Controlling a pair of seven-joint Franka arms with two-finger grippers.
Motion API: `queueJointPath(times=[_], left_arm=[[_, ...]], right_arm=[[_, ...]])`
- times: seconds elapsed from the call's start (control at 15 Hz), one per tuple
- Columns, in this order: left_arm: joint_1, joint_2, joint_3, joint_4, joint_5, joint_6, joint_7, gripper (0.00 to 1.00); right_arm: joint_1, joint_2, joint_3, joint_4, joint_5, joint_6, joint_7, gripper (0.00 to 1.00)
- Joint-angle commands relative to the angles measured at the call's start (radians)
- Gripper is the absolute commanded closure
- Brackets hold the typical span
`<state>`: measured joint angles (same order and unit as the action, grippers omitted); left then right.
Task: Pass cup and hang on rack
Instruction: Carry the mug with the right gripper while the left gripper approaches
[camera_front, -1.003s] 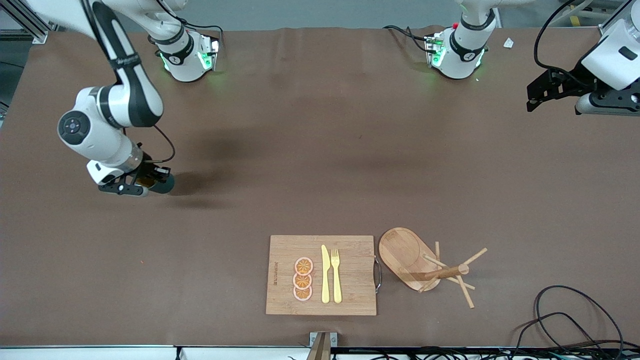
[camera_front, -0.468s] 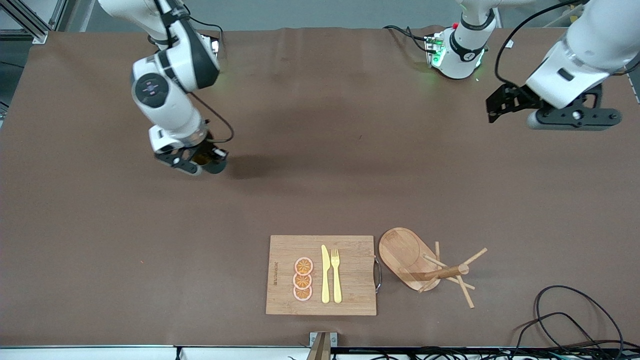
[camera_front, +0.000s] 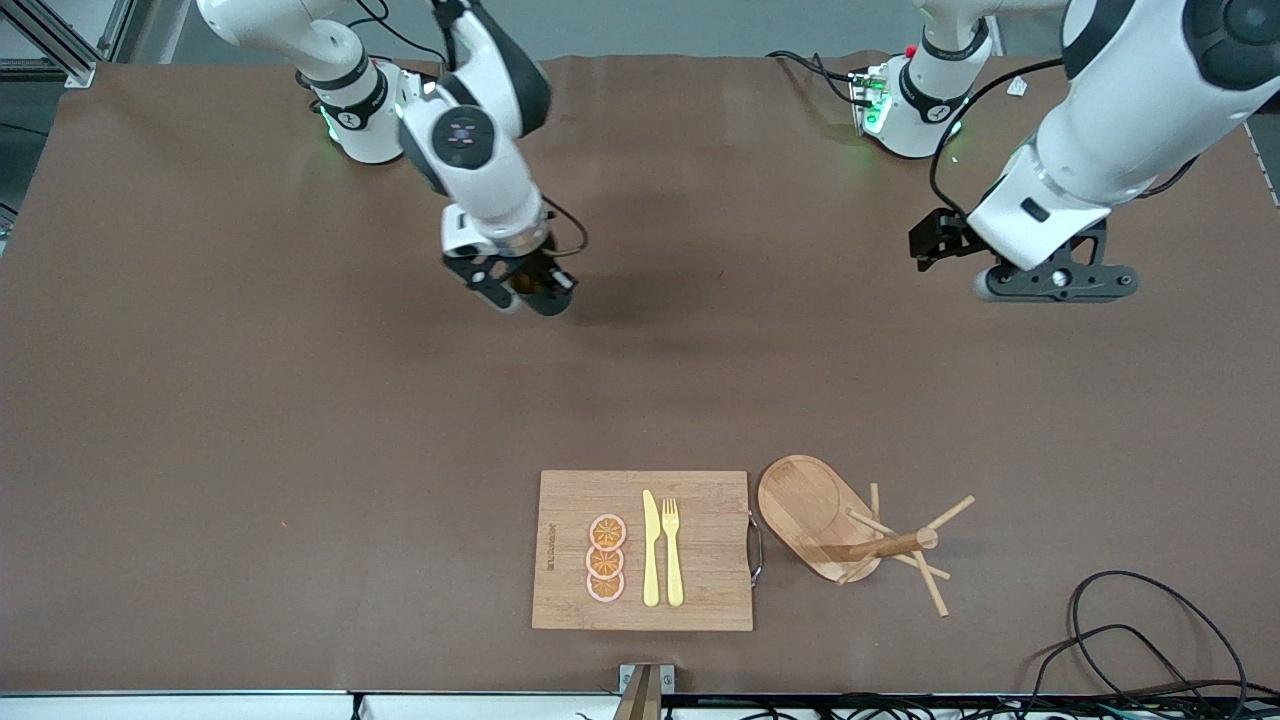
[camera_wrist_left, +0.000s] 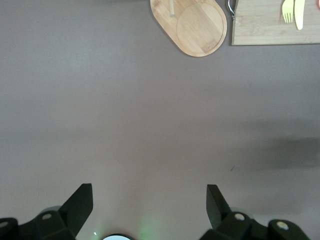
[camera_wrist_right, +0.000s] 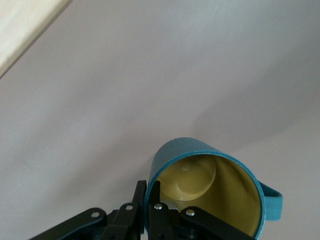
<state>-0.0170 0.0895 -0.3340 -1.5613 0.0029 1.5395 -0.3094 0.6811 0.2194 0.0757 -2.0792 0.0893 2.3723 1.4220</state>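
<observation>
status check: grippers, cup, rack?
Right gripper shut on cup, in air. Left gripper open, empty. Rack beside cutting board; path clear.

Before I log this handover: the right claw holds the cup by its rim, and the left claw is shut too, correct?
Not quite. The right claw does pinch the cup by its rim, but the left claw is open and empty over bare table, as the left wrist view shows.

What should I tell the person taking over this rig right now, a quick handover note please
Right gripper: shut on the teal cup's rim, carrying it in the air over bare table near the robots' bases.
Left gripper: open, empty, in the air over the left arm's end of the table.
Wooden mug rack: beside the cutting board, near the front camera; no cup on it.
Done: cup picked up.
Left: pass to the left gripper, hang on a peg.
</observation>
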Motion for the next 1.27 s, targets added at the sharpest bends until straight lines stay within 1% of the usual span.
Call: queueJointPath(times=[0.0, 0.13, 0.33, 0.53, 0.67, 0.94, 1.2], left_arm=[[-0.020, 0.065, -0.010, 0.053, 0.015, -0.002, -0.026, 0.00], [-0.040, 0.098, -0.010, 0.060, 0.015, 0.019, -0.059, 0.00], [-0.041, 0.134, -0.011, 0.058, 0.019, 0.086, -0.108, 0.00], [-0.067, 0.164, -0.010, 0.060, 0.019, 0.096, -0.111, 0.00], [-0.070, 0.174, -0.010, 0.060, 0.019, 0.113, -0.119, 0.00], [-0.103, 0.202, -0.010, 0.061, 0.020, 0.143, -0.192, 0.00], [-0.132, 0.228, -0.010, 0.061, 0.025, 0.171, -0.269, 0.00]], right_arm=[[0.075, 0.156, -0.017, 0.164, -0.058, -0.013, 0.191, 1.00], [0.106, 0.207, -0.017, 0.215, -0.089, -0.015, 0.300, 1.00], [0.144, 0.274, -0.019, 0.299, -0.092, -0.021, 0.412, 1.00], [0.175, 0.323, -0.020, 0.387, -0.092, -0.093, 0.474, 1.00], [0.187, 0.350, -0.020, 0.427, -0.101, -0.103, 0.509, 1.00], [0.213, 0.422, -0.022, 0.554, -0.124, -0.202, 0.526, 1.00], [0.235, 0.486, -0.022, 0.632, -0.158, -0.205, 0.526, 1.00]])
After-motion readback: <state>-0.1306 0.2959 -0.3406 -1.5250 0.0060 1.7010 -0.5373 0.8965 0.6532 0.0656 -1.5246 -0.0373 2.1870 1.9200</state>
